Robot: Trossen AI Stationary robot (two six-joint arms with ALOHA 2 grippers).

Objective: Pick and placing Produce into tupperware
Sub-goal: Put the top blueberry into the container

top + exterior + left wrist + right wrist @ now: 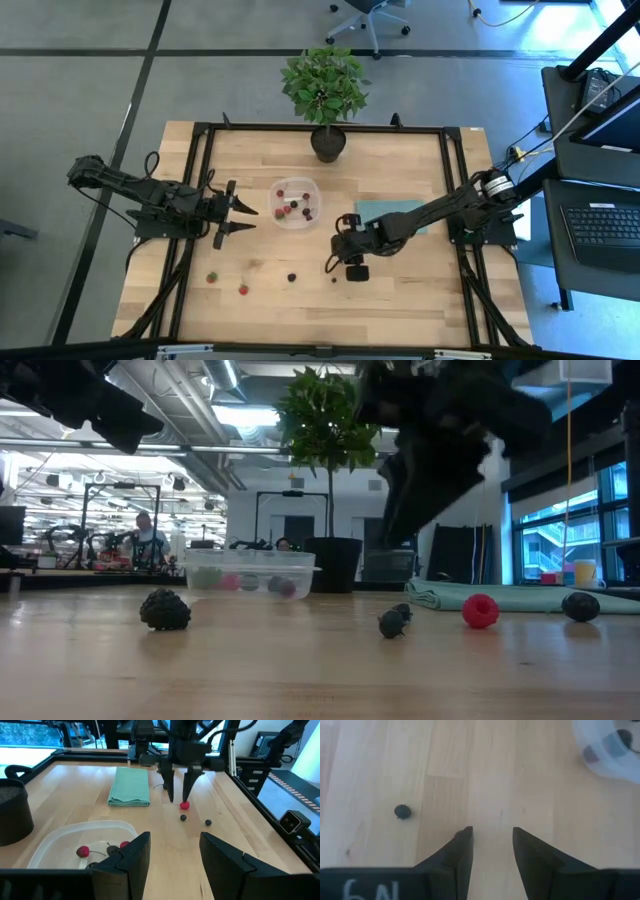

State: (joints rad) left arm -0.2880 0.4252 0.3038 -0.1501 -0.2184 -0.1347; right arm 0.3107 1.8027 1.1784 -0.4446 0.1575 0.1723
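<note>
- Tub (296, 202) sits mid-table, just near of the plant (325, 92); a few red and dark berries inside.
- Left gripper (243, 219) hovers just left of the tub, fingers parted, nothing between them; the left wrist view shows the gap bare.
- Right gripper (331, 262) hangs low over the wood, near-right of the tub, pointing down. Fingers apart, empty; only bare table shows between them in the right wrist view.
- Dark berry (292, 277) lies left of the right gripper, apart from it; a smaller dark bit (334, 279) just beside it.
- Two red berries (212, 277) (243, 289) lie loose toward the near-left.
- Teal cloth (392, 213) lies right of the tub, partly under the right arm.
</note>
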